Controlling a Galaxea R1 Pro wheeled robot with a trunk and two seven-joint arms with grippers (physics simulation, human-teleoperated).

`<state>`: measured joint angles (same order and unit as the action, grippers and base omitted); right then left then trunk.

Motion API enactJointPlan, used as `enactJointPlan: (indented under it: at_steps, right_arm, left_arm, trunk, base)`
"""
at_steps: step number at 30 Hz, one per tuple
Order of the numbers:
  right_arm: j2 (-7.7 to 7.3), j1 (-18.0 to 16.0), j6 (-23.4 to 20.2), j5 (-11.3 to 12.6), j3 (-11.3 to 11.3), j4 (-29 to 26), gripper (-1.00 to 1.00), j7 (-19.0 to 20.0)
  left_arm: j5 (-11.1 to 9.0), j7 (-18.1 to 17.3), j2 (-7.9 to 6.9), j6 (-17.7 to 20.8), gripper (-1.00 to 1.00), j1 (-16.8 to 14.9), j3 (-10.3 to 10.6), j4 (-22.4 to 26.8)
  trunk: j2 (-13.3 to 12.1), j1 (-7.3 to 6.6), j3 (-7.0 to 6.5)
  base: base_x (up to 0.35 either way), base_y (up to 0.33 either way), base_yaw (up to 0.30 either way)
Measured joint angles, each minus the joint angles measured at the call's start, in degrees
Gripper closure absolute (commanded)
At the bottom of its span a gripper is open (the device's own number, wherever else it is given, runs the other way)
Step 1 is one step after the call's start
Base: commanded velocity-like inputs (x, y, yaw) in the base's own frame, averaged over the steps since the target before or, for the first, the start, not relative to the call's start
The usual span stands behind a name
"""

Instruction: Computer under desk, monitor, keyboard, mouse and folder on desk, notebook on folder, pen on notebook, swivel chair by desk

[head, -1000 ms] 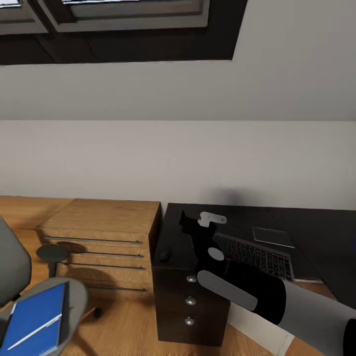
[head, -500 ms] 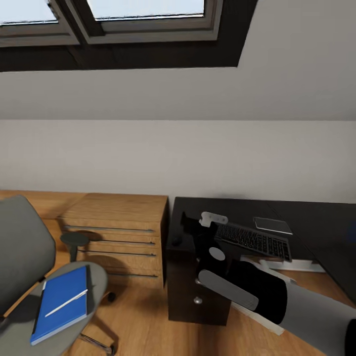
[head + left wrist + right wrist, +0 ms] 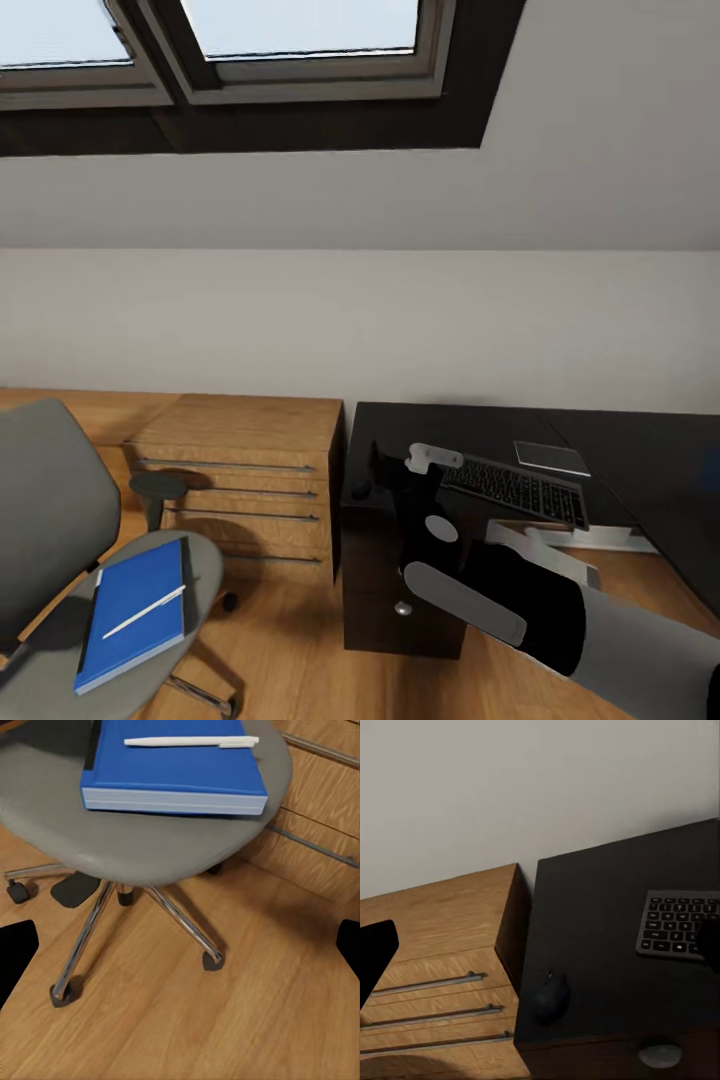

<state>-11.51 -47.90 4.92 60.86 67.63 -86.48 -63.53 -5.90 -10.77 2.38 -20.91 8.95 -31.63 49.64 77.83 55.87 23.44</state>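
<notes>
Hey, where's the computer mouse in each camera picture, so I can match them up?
Head view: the mouse sits at the desk's left end, beside the wooden dresser.
Left wrist view: not in it.
Right wrist view: mouse near the desk's front edge.
Shared landmark: the keyboard.

Soft even daylight; faint shadows; sharp, glare-free renders

Pale pen (image 3: 144, 611) atop blue notebook (image 3: 133, 612), chair seat (image 3: 150, 840)
</notes>
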Motion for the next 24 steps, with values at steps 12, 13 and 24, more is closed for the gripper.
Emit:
enactJointPlan:
  at_steps: [12,13,24]
  right_arm:
    - [-1.00,5.3,-0.1,-8.0,0.1,0.1,-1.00,-0.3]
    - [-1.06,5.7,-0.1,-8.8,0.1,0.1,-1.00,-0.4]
    - [-1.07,6.8,0.0,-9.7,1.2,2.2,-1.00,-0.5]
  left_arm:
    - [0.1,0.1,-0.09,0.6,-1.00,0.0,0.1,0.0]
    - [0.1,0.1,-0.14,0.6,-1.00,0.0,0.1,0.0]
    - [0.1,0.1,-0.19,1.0,-1.00,0.0,0.1,-0.2]
  trunk:
    - [-4.8,-2.61,-2.20]
    - [-5.2,-2.82,-2.37]
    - [-9.6,-5.27,-4.35]
  base:
    - [-0.095,0.000,0.000]
    - [-0.304,0.000,0.000]
    - [-0.097,0.000,0.000]
